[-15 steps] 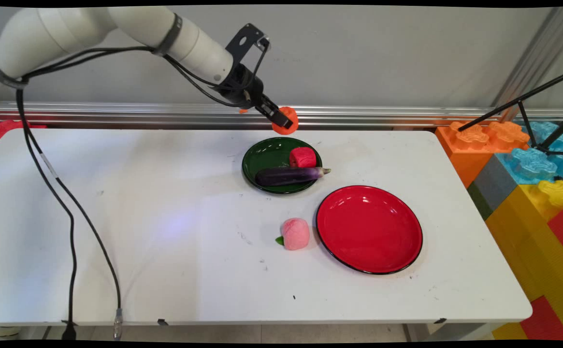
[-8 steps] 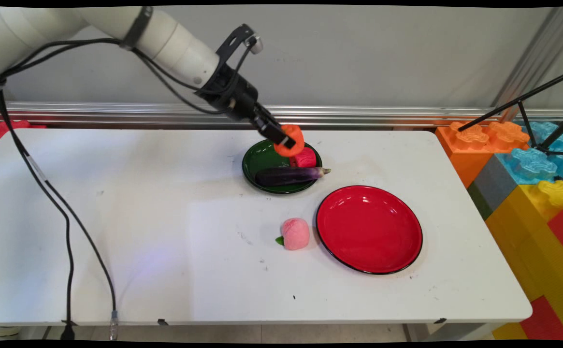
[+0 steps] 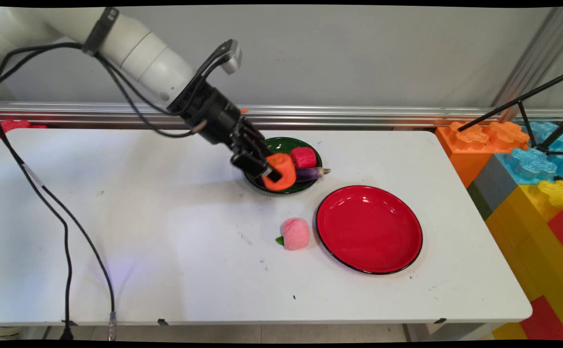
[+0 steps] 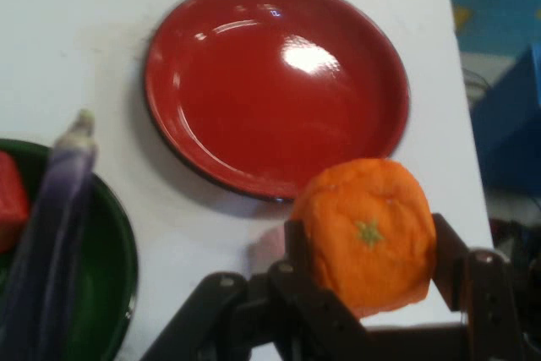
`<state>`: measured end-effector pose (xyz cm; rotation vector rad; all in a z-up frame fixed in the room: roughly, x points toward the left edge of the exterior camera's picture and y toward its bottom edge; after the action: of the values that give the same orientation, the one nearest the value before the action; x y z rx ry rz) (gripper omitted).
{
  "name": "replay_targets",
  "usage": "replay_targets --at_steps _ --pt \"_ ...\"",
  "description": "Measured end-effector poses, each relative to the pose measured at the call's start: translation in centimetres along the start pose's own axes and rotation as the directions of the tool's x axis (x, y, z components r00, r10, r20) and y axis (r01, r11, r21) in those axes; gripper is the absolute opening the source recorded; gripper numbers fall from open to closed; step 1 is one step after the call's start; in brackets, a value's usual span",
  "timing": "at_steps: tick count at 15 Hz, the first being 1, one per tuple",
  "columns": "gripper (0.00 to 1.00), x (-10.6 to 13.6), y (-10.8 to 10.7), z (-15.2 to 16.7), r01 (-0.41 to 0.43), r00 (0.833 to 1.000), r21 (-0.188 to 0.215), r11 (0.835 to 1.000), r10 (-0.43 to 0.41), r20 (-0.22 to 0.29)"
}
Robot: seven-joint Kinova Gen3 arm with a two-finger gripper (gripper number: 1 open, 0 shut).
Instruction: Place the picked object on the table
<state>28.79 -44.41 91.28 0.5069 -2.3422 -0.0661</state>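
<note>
Black two-finger gripper [image 3: 274,175] clamped on a soft orange plush tangerine [image 4: 368,234], held aloft over the near rim of the round green plate [image 3: 281,189]. Looks light and squashy; gripped across the middle. At one o'clock: glossy purple toy eggplant [image 3: 312,173] and red knitted cube [image 3: 303,157]. At five o'clock: pink plush peach [image 3: 295,233] beside glossy red round plate [image 4: 211,99]. Open white table [image 3: 165,232] toward seven o'clock.

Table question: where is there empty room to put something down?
The white table is bare left of the pink peach. The red plate holds nothing. It's crowded at the green plate: eggplant, red fruit, and the gripper holding the orange.
</note>
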Motion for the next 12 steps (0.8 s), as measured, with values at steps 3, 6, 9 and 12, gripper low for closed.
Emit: replay_targets --at_steps 3,6,9,12 --pt "0.0 -1.1 0.5 -0.1 -0.084 0.996 -0.04 0.996 0.085 0.014" --pt "0.0 -2.4 1.1 -0.1 -0.173 0.984 -0.092 0.98 0.176 0.025" --pt "0.0 -4.0 1.6 0.0 -0.254 0.964 -0.148 0.956 0.262 0.039" --pt "0.0 -5.5 1.8 0.6 -0.317 0.942 -0.184 0.93 0.331 0.052"
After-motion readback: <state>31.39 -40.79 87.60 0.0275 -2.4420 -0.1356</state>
